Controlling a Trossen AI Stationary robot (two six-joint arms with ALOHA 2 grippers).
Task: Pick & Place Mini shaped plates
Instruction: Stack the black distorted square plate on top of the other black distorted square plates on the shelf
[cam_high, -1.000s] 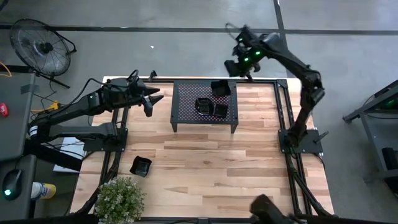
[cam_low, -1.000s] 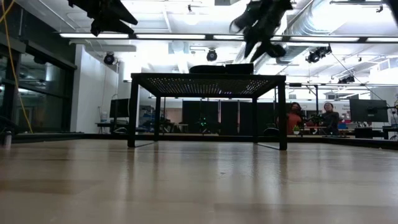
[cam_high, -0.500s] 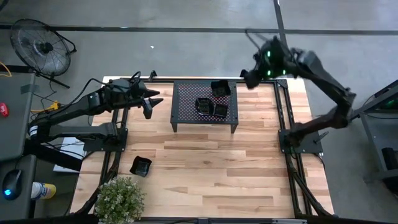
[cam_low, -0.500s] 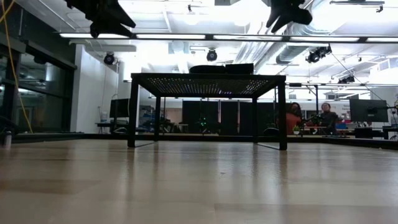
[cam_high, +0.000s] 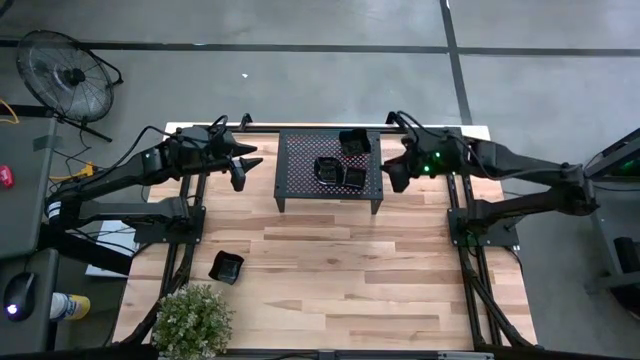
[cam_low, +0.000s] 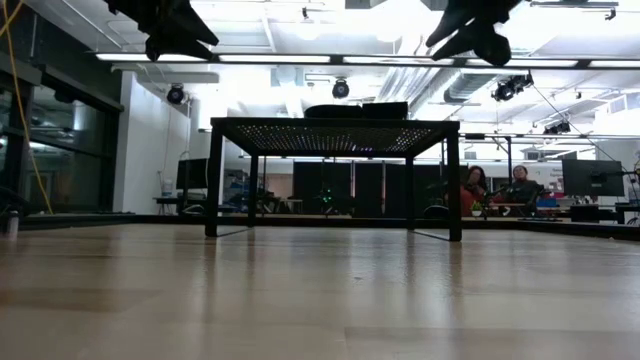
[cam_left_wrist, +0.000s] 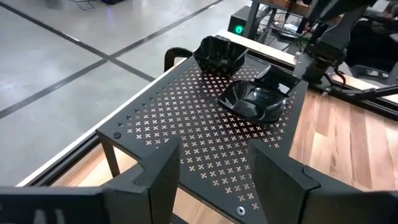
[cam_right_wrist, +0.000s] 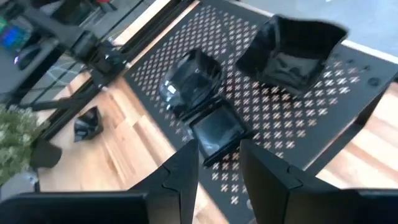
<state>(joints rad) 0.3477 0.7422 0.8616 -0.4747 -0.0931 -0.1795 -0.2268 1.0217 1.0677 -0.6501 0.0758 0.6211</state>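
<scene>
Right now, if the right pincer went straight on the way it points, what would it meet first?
Probably the small square plate on the perforated rack: it lies straight ahead of the open right pincer, though depth is unclear.

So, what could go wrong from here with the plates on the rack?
Two plates, the rounded one and the small square one, lie touching on the rack; the open right gripper beside the rack might nudge both when taking one. The square plate sits near the rack's far edge and could slip off if bumped.
</scene>
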